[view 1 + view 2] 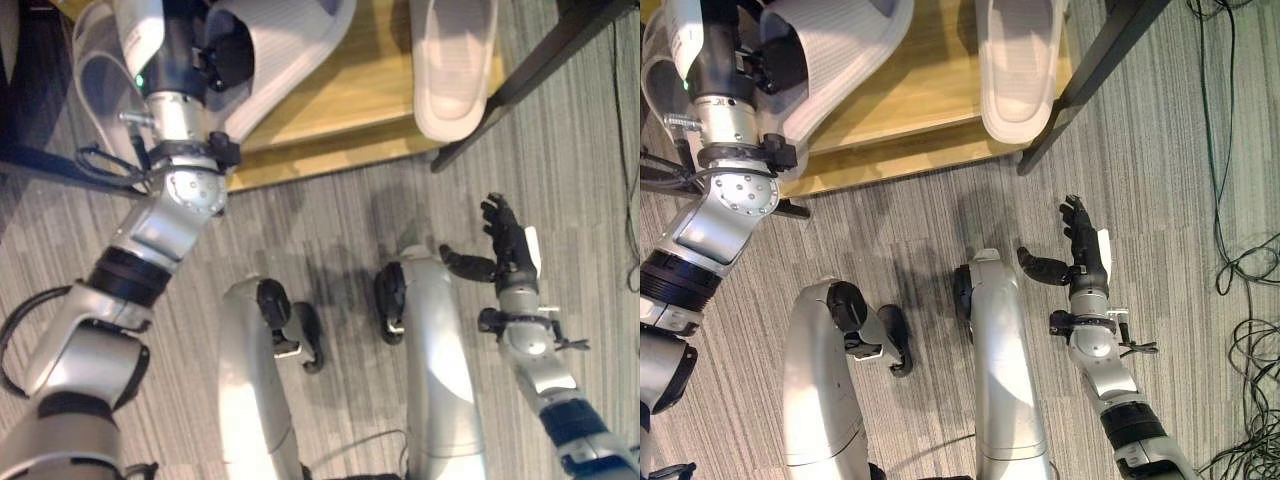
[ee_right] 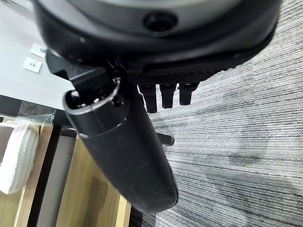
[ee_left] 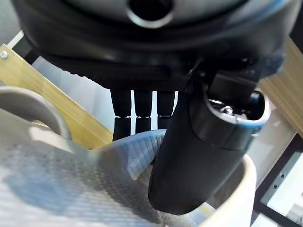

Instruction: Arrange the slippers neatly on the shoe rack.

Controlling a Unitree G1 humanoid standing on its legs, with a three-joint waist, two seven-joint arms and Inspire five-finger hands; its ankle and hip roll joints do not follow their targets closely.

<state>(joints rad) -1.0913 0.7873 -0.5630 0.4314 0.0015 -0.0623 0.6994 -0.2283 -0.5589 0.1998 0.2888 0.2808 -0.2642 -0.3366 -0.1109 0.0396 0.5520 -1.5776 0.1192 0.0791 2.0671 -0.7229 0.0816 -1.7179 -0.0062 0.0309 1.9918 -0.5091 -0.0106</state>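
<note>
A pale grey slipper is held over the left end of the wooden shoe rack. My left hand is shut on its strap. In the left wrist view the thumb presses on the ribbed strap, and the fingers reach behind it. A second pale slipper lies flat on the rack to the right, its end overhanging the front edge. My right hand hangs over the grey carpet at the right, well clear of the rack. It is open, its fingers are straight and it holds nothing.
A black slanted leg runs down from the rack's right end. Dark cables lie on the carpet at the far right. Grey carpet stretches between the rack's front edge and my right hand.
</note>
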